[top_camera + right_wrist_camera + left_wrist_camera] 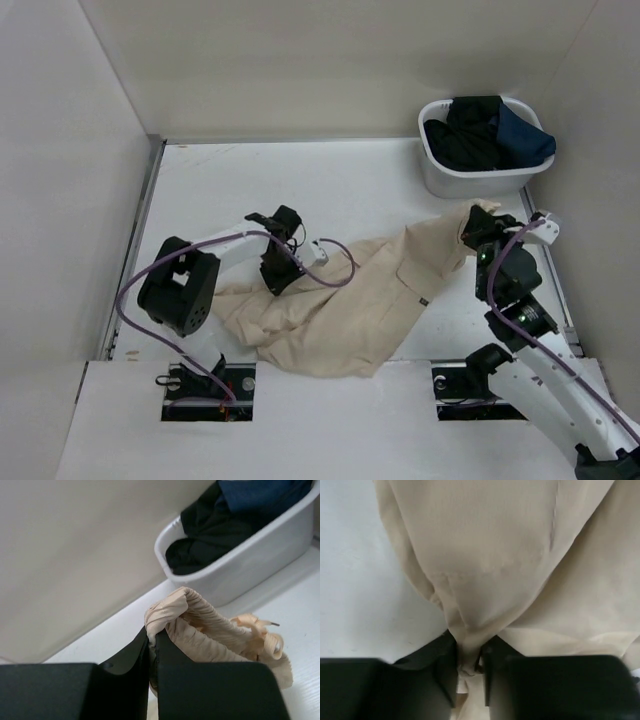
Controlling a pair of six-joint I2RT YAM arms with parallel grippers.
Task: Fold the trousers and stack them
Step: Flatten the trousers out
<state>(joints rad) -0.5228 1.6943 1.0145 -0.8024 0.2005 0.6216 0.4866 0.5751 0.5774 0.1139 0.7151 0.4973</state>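
1. Both claws were clamped on the trousers (350,300): my left claw (470,652) pinched a fold of beige cloth, and my right claw (152,637) nipped the gathered waist.
2. A white surface (300,185) carried them, boxed in by plain pale walls (300,60); a white tub (437,170) of dark garments (470,130) stood at the far right corner.
3. The trousers ran diagonally, waist at the far right, legs bunched toward the near left.
4. They stretched between my two claws, their crumpled end lying beside and beneath the left one.
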